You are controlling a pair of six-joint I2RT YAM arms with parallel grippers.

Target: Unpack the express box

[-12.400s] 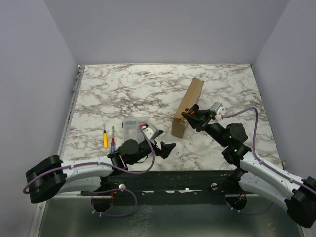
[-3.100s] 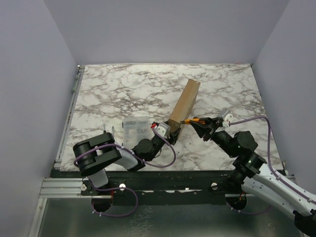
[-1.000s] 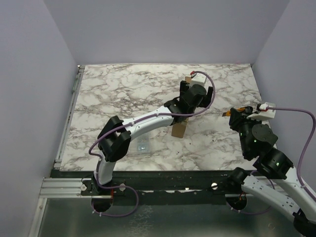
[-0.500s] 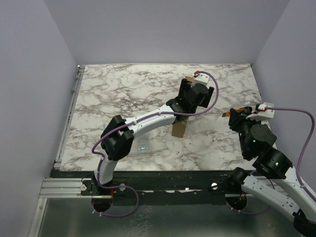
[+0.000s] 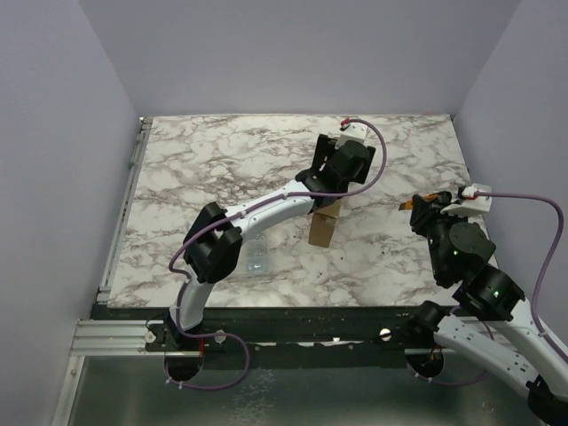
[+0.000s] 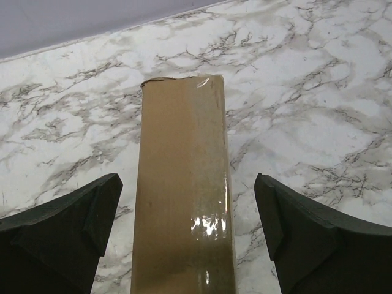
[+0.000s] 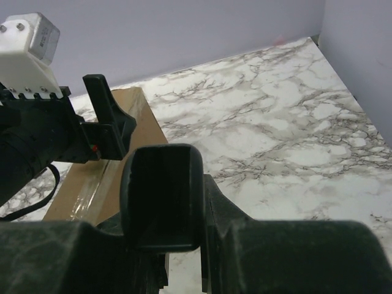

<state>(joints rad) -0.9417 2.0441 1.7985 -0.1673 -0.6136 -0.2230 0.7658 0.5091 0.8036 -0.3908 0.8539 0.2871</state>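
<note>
The flat brown cardboard express box [image 6: 184, 196] is sitting near the middle of the white, grey-veined marble-patterned tabletop [image 5: 222, 169], a little right of centre. It is turning a long narrow face up towards my left wrist camera. That face is matt cardboard with a glossy strip of clear tape running along it and catching the light. Its far end is looking slightly ragged where the tape stops.

I am holding my left gripper [image 5: 335, 177] spread wide above the box, one blunt black finger [image 6: 67, 233] on each side. Bare marble is showing between each finger and the cardboard, so I am not touching it. From above, my left arm is covering most of the box, and only its near end is peeking out.

I am keeping my right gripper [image 5: 422, 202] well apart from the box, near the table's right edge, with a sliver of orange showing at its tip. In my right wrist view, dark rounded housing is filling the foreground and hiding the fingertips, but that hand is gripping the orange tool.

A small clear plastic case [image 5: 256, 257] is lying near the front edge, partly hidden by my left arm.
</note>
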